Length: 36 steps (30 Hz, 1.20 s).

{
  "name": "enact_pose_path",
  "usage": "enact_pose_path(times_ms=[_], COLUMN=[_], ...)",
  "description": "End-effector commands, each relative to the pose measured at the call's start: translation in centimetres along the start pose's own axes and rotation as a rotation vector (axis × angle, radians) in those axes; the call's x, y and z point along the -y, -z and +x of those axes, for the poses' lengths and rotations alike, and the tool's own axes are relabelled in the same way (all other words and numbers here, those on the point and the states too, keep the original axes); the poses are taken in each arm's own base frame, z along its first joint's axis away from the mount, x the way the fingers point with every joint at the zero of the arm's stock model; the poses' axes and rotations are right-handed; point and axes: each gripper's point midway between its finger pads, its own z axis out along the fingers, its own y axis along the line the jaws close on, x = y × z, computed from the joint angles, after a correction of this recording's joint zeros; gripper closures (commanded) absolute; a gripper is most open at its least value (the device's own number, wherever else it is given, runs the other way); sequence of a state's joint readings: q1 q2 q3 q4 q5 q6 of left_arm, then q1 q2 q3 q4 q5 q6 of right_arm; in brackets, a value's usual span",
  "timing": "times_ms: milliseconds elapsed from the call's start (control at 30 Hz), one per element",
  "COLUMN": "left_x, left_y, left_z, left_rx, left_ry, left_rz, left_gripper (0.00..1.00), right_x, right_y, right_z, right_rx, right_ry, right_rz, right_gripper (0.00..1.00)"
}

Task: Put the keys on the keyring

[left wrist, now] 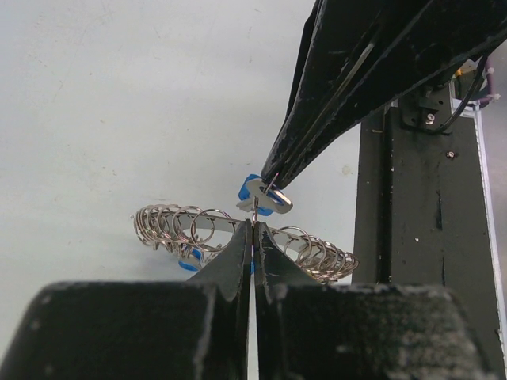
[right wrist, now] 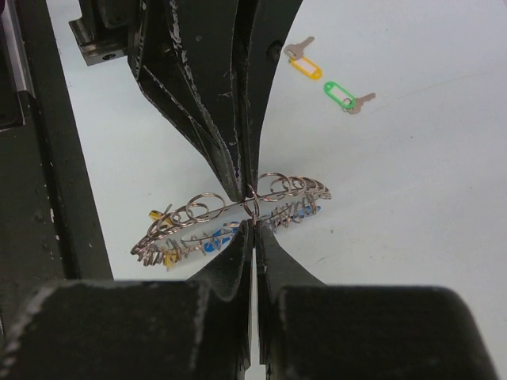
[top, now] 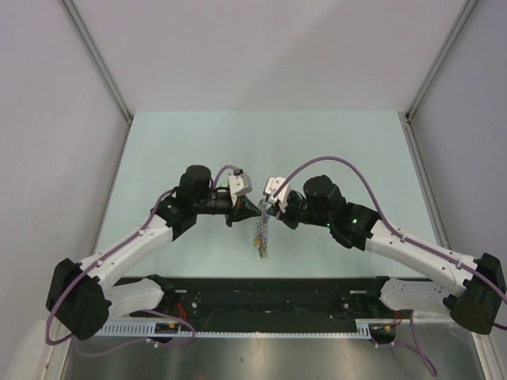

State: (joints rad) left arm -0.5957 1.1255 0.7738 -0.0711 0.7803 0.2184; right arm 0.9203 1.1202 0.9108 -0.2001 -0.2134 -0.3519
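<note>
Meeting tip to tip over the middle of the tabletop [top: 198,142], slightly toward its near edge, both grippers are seen with fingers pressed together.

- The left gripper [left wrist: 253,231] is clamped on the wire of the keyring [left wrist: 170,227].
- The right gripper [right wrist: 253,229] appears to pinch the blue-tagged key [left wrist: 264,198] by its small loop.
- The blue-tagged key is held just above the left gripper's tips, at the ring wire. Whether it is touching or already hooked cannot be told.
- The keyring is seen edge-on from both wrists. Its long spread runs from the tips toward the near edge, crosswise to the line between the arms.
- Threading is judged to turn on the gap between loop and wire. The right arm carries the key and the left only steadies.
- The orange-tagged key [right wrist: 303,63] and green-tagged key [right wrist: 342,96] lie flat on the tabletop, well apart from the ring, and are not made out from above.
- No brand or writing can be read on any tag.
</note>
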Motion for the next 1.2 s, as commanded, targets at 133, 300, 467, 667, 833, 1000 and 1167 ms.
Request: enact_pose_path(times_ms=[133,300,467,667,833,1000,1167], left_x=[0.2,0.3,0.5,0.7,0.7,0.9,1.1], left_y=[0.3,0.4,0.4,0.5,0.5,0.5,0.6], left_z=[-2.4,-2.4,-2.4,-2.5,-2.4,-2.4,-2.3], left_rx=[0.053,0.052,0.056,0.060,0.060,0.061,0.065], left_ry=[-0.086,-0.090,-0.102,-0.112,-0.115,-0.123,-0.145], left_rz=[0.001,0.001,0.012,0.012,0.012,0.021,0.034], left_gripper=[0.99,1.00,1.00,0.99,1.00,1.00,0.99], right_x=[0.5,0.3,0.4,0.4,0.6,0.5,0.3], right_y=[0.7,0.3,0.1,-0.2,0.0,0.1,0.3], right_z=[-2.0,-1.6,-1.5,-0.9,-0.7,-0.9,-1.2], right_rx=[0.026,0.011,0.007,-0.012,-0.018,-0.007,0.009], right_ry=[-0.030,-0.044,-0.051,-0.067,-0.080,-0.091,-0.112], right_rz=[0.021,0.010,0.012,0.009,0.015,-0.002,-0.026], right_gripper=[1.00,1.00,1.00,1.00,1.00,1.00,1.00])
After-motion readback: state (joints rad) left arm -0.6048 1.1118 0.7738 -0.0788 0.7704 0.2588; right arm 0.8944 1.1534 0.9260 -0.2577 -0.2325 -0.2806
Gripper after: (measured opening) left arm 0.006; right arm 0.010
